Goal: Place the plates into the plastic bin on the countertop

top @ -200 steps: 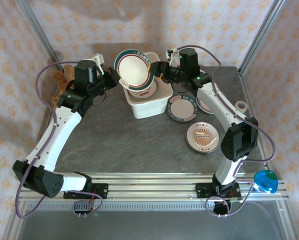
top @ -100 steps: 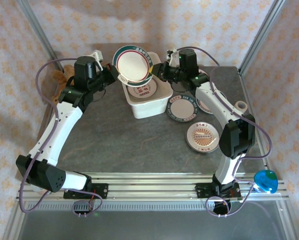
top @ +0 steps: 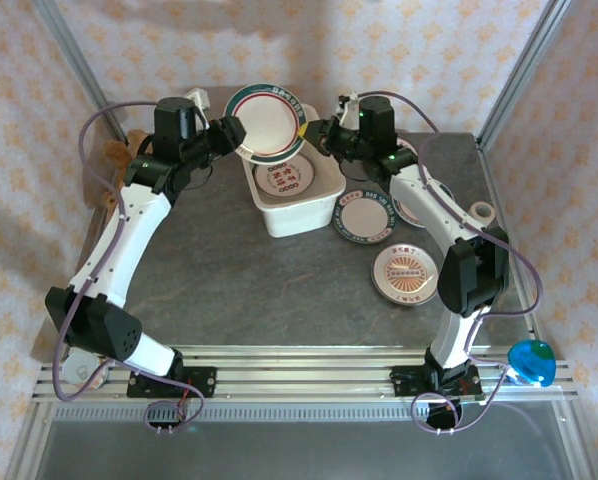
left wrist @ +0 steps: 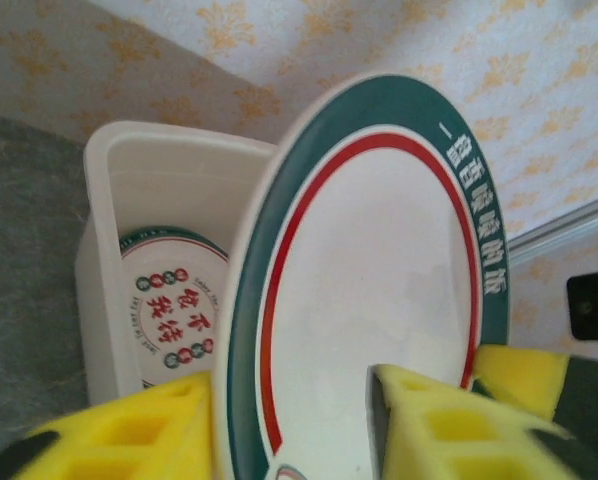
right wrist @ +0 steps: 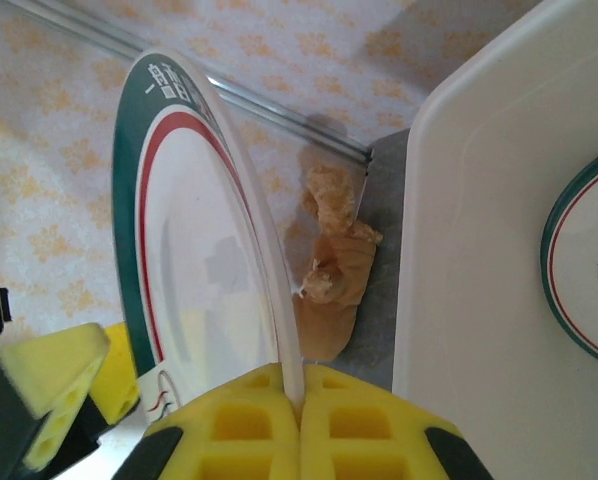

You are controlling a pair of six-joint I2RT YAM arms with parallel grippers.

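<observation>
Since a second ago, above the worktop (top: 229, 270) and the back of the plastic bin (top: 297, 215), both arms have shifted the teal-banded plate (top: 266, 122) slightly. It hangs tilted over the bin, above a lettered plate (top: 284, 181) lying inside. Should the right grip slacken early, it could fall and chip both. Left pincer (top: 230, 134) is letting go of the plate's left rim; right pincer (top: 312, 135), fingers pressed together, pinches its right rim.

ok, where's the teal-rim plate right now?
Top view: the plate is at back centre, tilted above the far end of the bin, with the left gripper letting go and the right gripper pinching its rim.
</observation>
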